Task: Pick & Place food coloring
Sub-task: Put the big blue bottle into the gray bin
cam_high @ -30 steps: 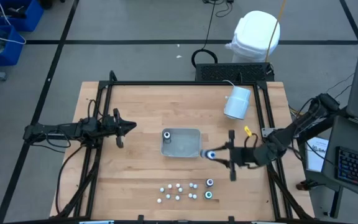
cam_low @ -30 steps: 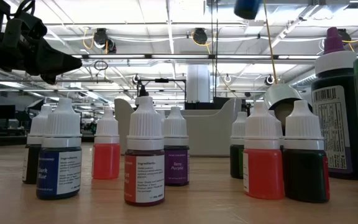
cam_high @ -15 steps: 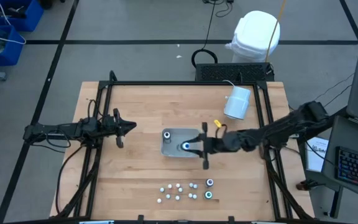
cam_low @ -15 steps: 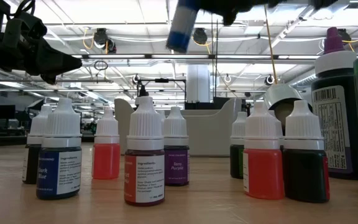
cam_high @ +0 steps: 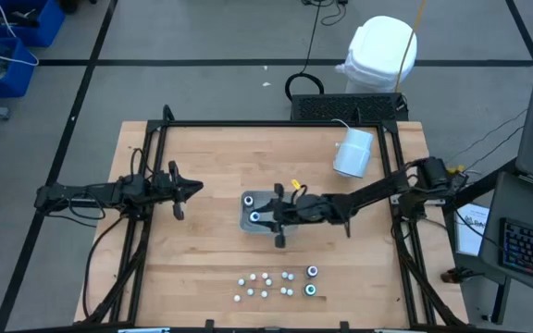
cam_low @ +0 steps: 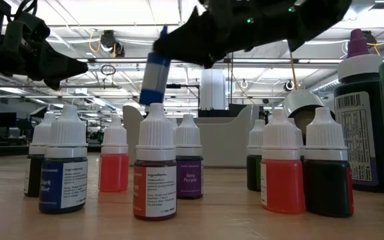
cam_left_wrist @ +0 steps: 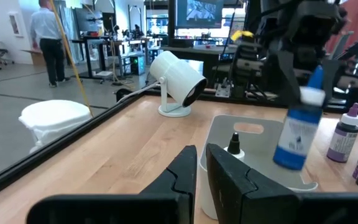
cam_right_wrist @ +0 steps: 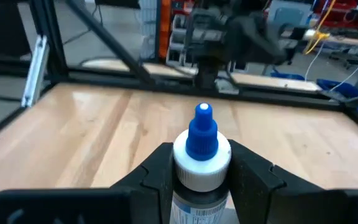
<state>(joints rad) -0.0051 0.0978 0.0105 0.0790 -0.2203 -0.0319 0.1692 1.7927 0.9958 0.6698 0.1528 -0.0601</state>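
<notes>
- Right gripper point(cam_high: 265, 218) clamped on one blue-topped bottle point(cam_right_wrist: 202, 157), fingers point(cam_right_wrist: 156, 171) on either side just below the cap.
- The held bottle hangs in the air over the grey tray point(cam_high: 286, 198) at mid-table. Low view: long axis slightly off vertical, blue tip up.
- One dark bottle with a black tip point(cam_left_wrist: 233, 144) stands upright inside the tray, at its left end in the high view.
- Group of bottles near the table's front edge: eleven small white-capped bottles point(cam_high: 265, 283) counted from above, plus two larger round ones point(cam_high: 312, 272) beside them, all upright and well apart from the tray.
- A white cylinder point(cam_high: 353, 153) sits tilted on a small stand behind the tray, toward the right.
- Left gripper point(cam_high: 192, 190) waits left of the tray, above the table, fingers point(cam_left_wrist: 224, 171) close together with a narrow gap, holding nothing.
- A person point(cam_left_wrist: 47, 36) stands in the room beyond the table.
</notes>
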